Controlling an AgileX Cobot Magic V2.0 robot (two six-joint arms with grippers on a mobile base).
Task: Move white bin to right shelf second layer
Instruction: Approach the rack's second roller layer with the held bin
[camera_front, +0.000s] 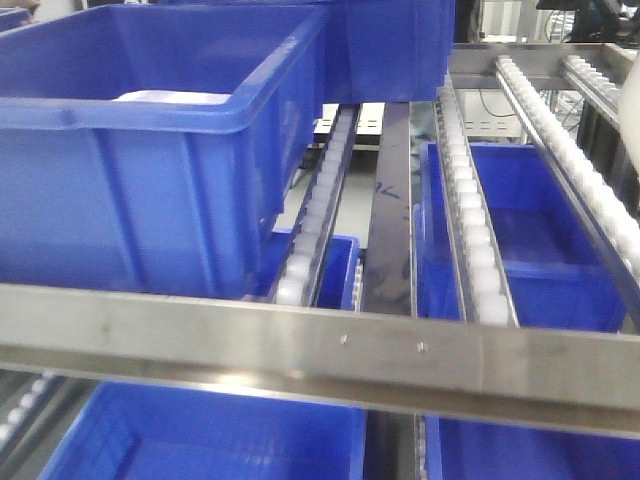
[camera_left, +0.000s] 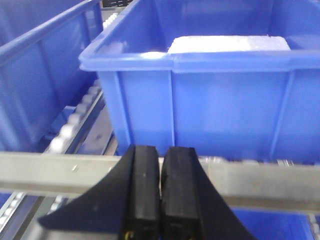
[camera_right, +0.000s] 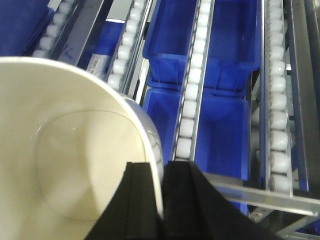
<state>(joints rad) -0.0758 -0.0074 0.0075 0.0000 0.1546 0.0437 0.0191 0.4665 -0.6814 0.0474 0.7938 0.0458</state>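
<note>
Right gripper (camera_right: 162, 200) clamped on near wall of white bin (camera_right: 65, 150), one finger inside the rim, one outside; pinch on the wall because no handles to grab. Bin hanging left of the fingers, mouth up toward the wrist camera, empty inside, apparently held clear above the rack rather than resting on it. Ahead and below: right shelf second layer (camera_right: 192, 85), roller rows on metal rails running away from the gripper, open lanes between them. Through those lanes, lower blue crates (camera_right: 220, 50) on the level underneath. Likely carried high so the base clears the front rail (camera_right: 260, 197) before lowering onto rollers.

Left gripper (camera_left: 160, 200) clenched on nothing, pads together, parked low in front of the steel crossbar (camera_left: 60, 167). Just beyond it a big blue crate (camera_left: 210, 110) sitting on the rollers with something white inside, unclear what. Idle, kept out of the right arm's way.

Front view: bin partly visible at the right edge, beside crates, rollers, crossbar. Risk judged: thin wall grip could tilt or slip when set down.
</note>
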